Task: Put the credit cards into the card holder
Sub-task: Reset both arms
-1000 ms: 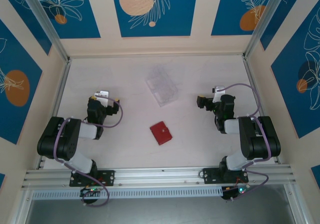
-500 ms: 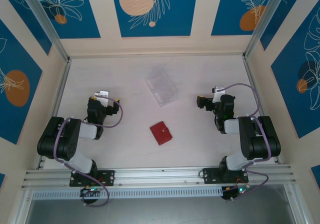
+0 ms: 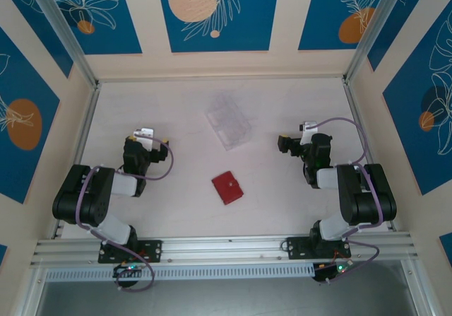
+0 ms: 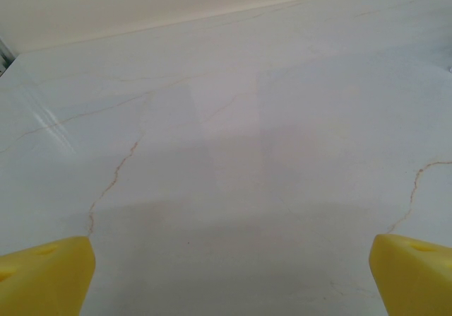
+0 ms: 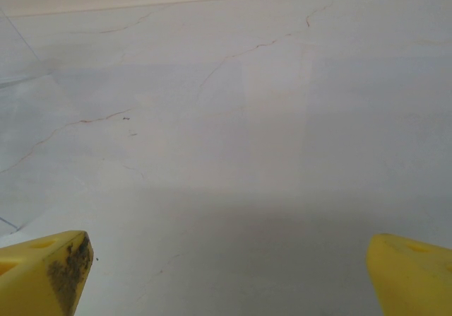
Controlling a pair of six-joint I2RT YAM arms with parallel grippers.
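Observation:
The card holder [image 3: 227, 187], a small square red wallet, lies shut on the white table between the two arms, toward the near side. The credit cards are out of view. My left gripper [image 3: 147, 141] rests low over the table to the wallet's left, and its yellow fingertips [image 4: 44, 273] stand far apart over bare table, so the left gripper [image 4: 229, 273] is open. To the wallet's right sits my right gripper [image 3: 305, 143], which the right wrist view also shows as open [image 5: 229, 273], with nothing between the jaws.
A clear plastic slotted rack [image 3: 228, 120] stands behind the wallet near the table's middle. Aluminium rails and patterned blue walls close in the table on three sides. The arm bases sit on the near rail [image 3: 226, 249].

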